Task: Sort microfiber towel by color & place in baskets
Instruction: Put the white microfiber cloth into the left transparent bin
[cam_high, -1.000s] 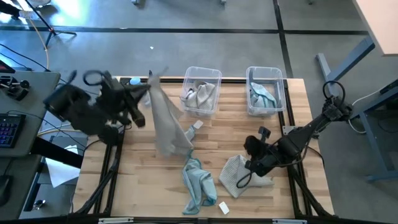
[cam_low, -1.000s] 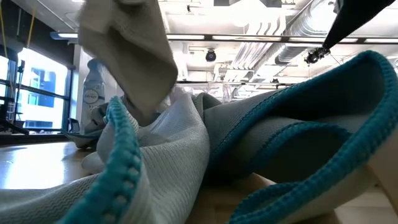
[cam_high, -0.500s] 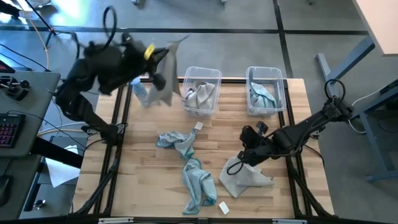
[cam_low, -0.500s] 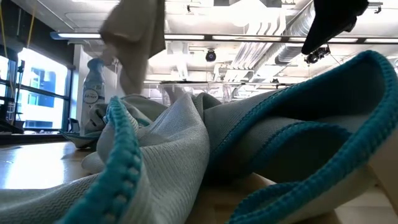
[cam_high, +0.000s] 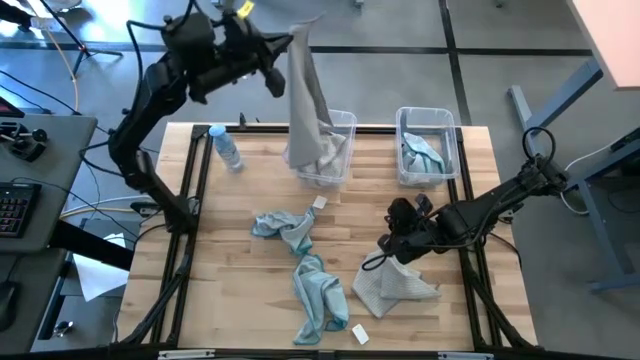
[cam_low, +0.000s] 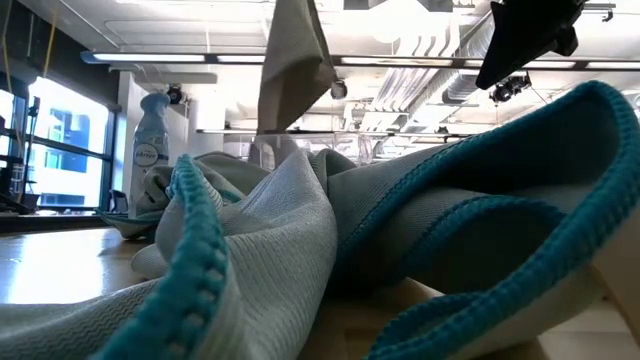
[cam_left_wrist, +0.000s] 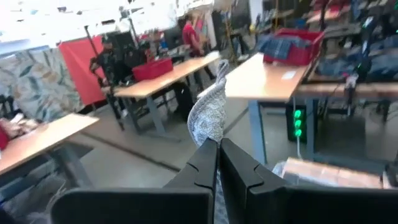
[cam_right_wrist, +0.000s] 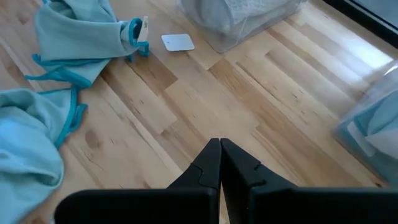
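High view, left hand (cam_high: 285, 45) pinching grey towel (cam_high: 305, 110)

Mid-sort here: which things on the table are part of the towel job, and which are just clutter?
Job:
grey towel in left claw
grey towel by right claw
two blue towels
grey-towel basket
blue-towel basket

Clutter:
spray bottle
white blocks
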